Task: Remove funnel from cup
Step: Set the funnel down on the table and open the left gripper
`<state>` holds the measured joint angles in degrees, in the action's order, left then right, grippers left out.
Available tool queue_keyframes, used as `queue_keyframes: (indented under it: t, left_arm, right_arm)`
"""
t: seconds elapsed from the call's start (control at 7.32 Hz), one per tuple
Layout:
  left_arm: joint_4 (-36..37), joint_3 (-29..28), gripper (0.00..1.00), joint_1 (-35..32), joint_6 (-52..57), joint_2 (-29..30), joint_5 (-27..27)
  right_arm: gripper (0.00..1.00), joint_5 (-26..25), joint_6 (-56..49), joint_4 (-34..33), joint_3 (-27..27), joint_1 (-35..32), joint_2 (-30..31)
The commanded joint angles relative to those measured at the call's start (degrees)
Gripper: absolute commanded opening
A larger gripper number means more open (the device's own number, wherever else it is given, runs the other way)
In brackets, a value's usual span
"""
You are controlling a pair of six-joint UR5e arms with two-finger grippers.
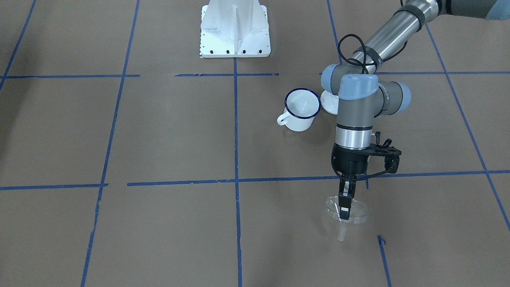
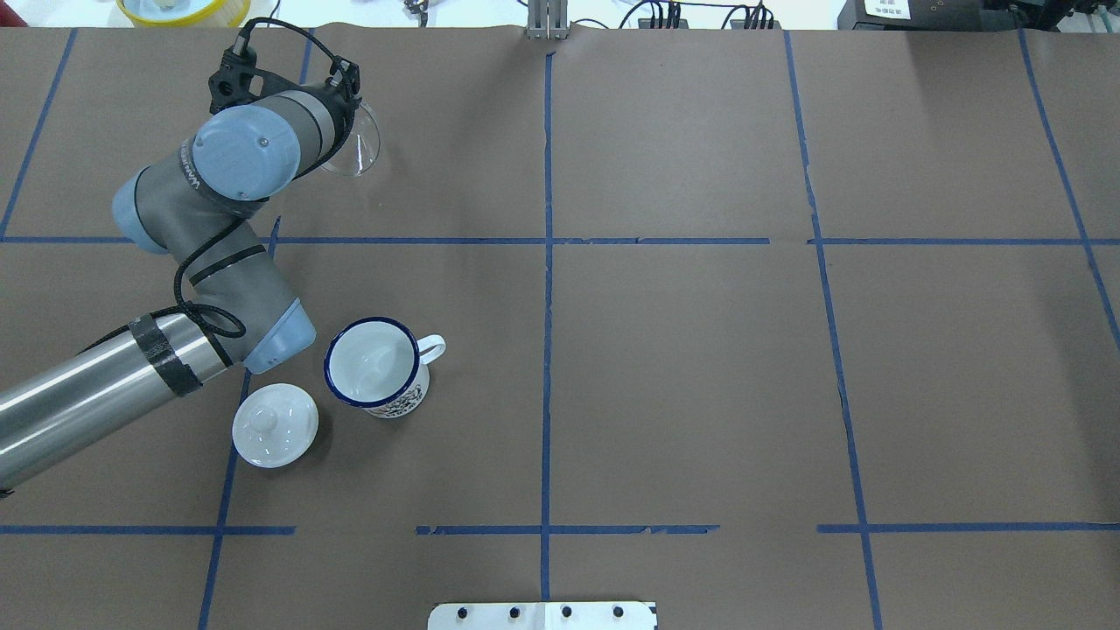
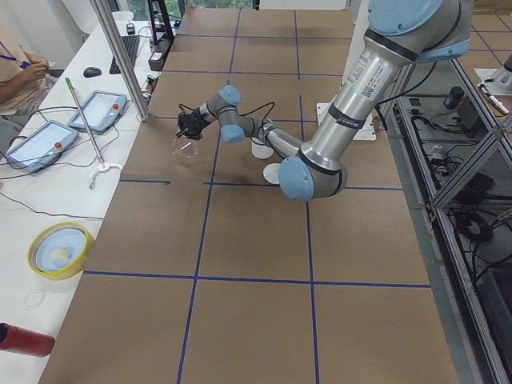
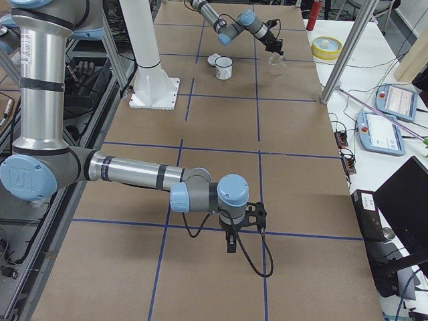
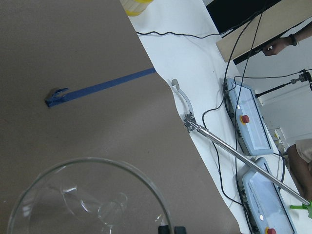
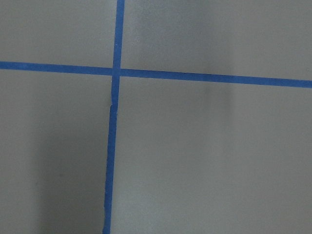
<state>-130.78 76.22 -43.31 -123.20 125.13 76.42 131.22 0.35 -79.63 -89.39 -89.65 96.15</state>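
The clear plastic funnel (image 1: pixel 346 211) hangs tilted in my left gripper (image 1: pixel 344 206), which is shut on its rim, over the table's far left part and well away from the cup. It also shows in the overhead view (image 2: pixel 354 144) and the left wrist view (image 5: pixel 87 200). The cup (image 1: pixel 302 109), a white enamel mug with a dark blue rim, stands upright and empty (image 2: pixel 374 363). My right gripper (image 4: pixel 231 241) hangs over the table far off on the other side. I cannot tell whether it is open or shut.
A white knobbed lid (image 2: pixel 275 425) lies beside the mug, under my left arm. The robot's white base plate (image 1: pixel 235 30) is at the near edge. Past the far edge are a yellow bowl (image 3: pixel 60 250), a metal pole (image 3: pixel 120 56) and control tablets (image 3: pixel 100 110).
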Motion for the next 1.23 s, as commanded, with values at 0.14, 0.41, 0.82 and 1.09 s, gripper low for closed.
queue_keyframes:
  t: [0.14,0.41,0.82,1.09]
  left_arm:
    - [-0.18,-2.65,0.31,0.16,-0.02,0.64,-0.13]
    - [0.0,-2.4,0.99,0.33,1.12,0.46,-0.13]
    - [1.48,13.89,1.0,-1.16,19.62,-7.31,12.0]
    - [7.7,31.53,1.0,-1.77,39.72,-19.86,22.32]
  right_arm:
    - [1.0,0.0,0.0,0.0,0.0,0.0,0.0]
    - [1.0,0.0,0.0,0.0,0.0,0.0,0.0]
    - [1.0,0.0,0.0,0.0,0.0,0.0,0.0]
    - [1.0,0.0,0.0,0.0,0.0,0.0,0.0]
